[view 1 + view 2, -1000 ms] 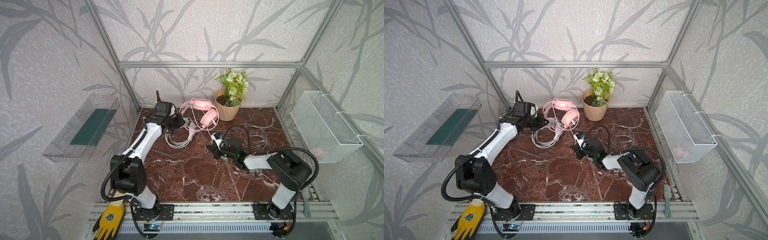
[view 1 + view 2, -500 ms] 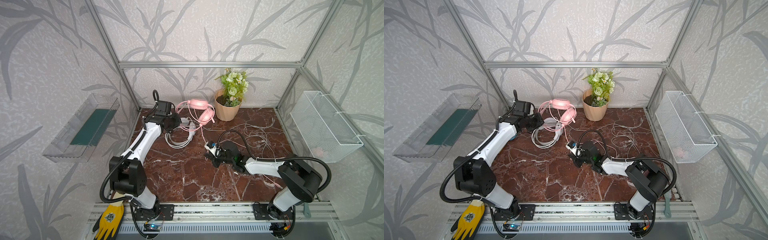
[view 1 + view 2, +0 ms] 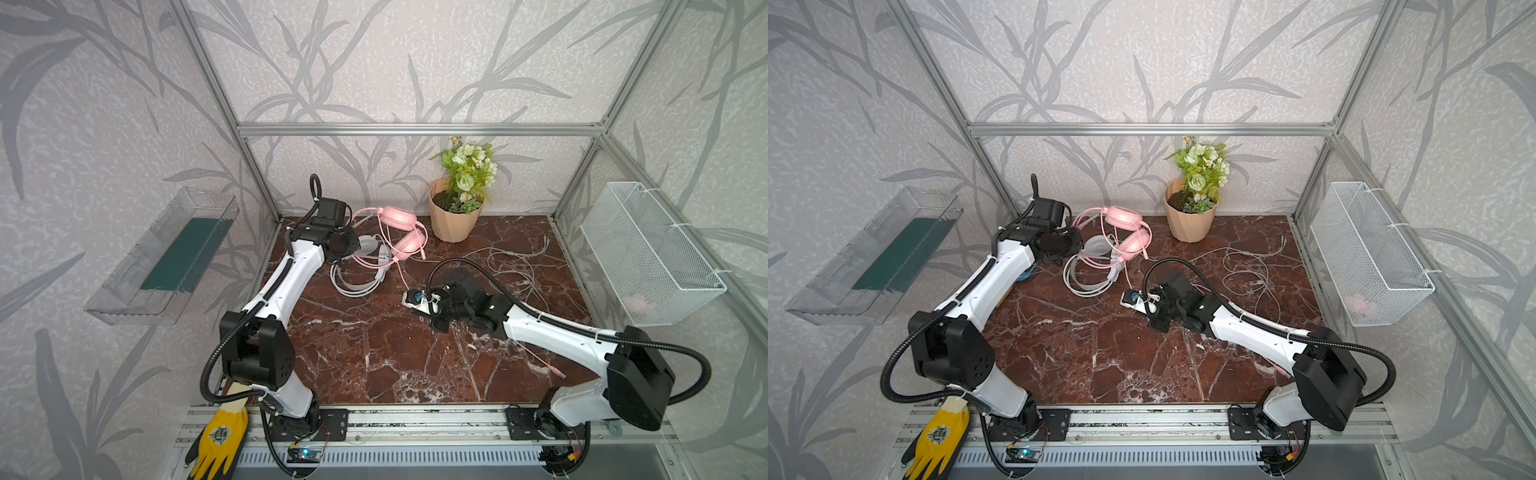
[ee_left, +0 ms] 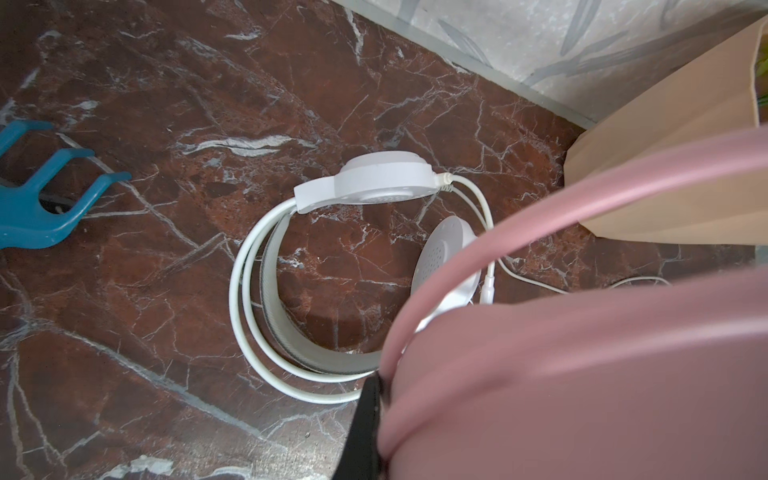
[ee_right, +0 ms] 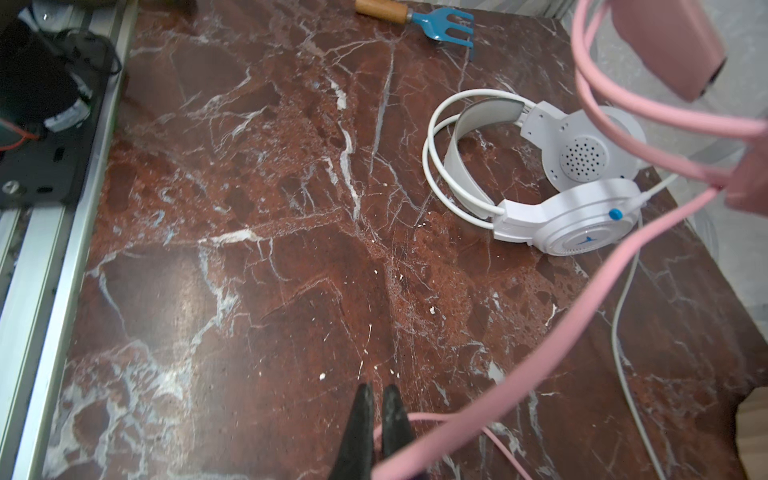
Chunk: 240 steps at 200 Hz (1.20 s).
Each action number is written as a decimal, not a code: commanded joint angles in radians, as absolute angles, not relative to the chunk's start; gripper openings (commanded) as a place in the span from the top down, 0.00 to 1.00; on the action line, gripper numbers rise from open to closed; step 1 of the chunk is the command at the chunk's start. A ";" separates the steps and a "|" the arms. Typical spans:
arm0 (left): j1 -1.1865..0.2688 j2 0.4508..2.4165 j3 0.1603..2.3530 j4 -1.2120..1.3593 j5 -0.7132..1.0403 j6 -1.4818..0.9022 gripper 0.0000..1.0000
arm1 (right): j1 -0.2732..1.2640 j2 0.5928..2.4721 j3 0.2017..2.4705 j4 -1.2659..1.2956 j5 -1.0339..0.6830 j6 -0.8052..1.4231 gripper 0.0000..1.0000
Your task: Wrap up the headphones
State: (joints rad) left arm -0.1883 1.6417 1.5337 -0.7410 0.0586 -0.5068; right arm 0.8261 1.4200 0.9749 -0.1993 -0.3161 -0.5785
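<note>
Left gripper (image 3: 351, 247) clamped on the pink headset (image 3: 399, 216), held above the white headset (image 5: 561, 220), which lies on the table (image 3: 374, 353) at back left. Right gripper (image 5: 378, 388) pinches the pink cable (image 5: 582, 316) mid-table.

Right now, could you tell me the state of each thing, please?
pink headset: held raised
left pincer: shut on pink headset
right pincer: shut on pink cable
pink cable: stretched out to right pincer
white headset: lying on its side, untouched
white cable: loose, unwrapped
</note>
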 commanded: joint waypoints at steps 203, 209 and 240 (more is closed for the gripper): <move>-0.276 1.799 1.688 -0.879 -0.051 -0.228 1.00 | 0.830 1.378 1.325 -0.745 -0.287 -1.137 1.00; -0.278 1.798 1.689 -0.887 -0.051 -0.214 1.00 | 0.822 1.382 1.328 -0.741 -0.279 -1.148 1.00; -0.283 1.798 1.695 -0.914 -0.038 -0.136 1.00 | 0.797 1.395 1.341 -0.710 -0.243 -1.221 1.00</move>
State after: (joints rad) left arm -0.2760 1.8019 1.6505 -0.8833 -0.0761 -0.2153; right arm 0.8131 1.3785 1.3117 -0.7025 -0.2905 -1.1393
